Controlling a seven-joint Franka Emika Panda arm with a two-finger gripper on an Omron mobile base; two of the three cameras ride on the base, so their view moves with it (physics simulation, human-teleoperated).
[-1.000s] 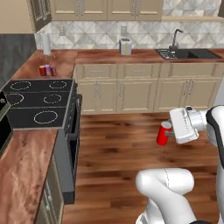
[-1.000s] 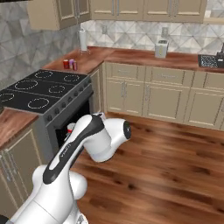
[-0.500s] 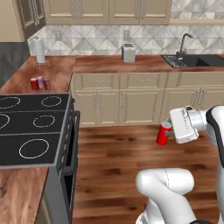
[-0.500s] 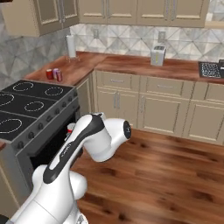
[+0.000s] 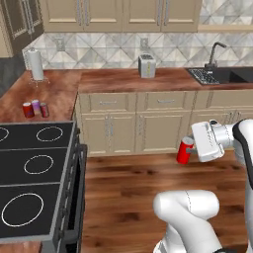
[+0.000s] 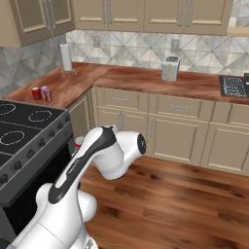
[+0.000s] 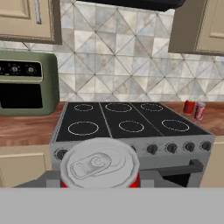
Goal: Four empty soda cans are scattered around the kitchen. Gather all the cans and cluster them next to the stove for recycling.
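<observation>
We see a tall white paper towel roll standing in the corner of the brown tabletop. A small grey toaster sits by the wall. A black sink with a bent tap is at the far right. Tan cupboards stand on a shiny wood floor. A green oven box rests on the tabletop.

glossy white rounded arm with dark joint bands.

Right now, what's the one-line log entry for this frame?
gripper: shut on red can | three cans: clustered on counter beside stove | phase: carrying
</observation>
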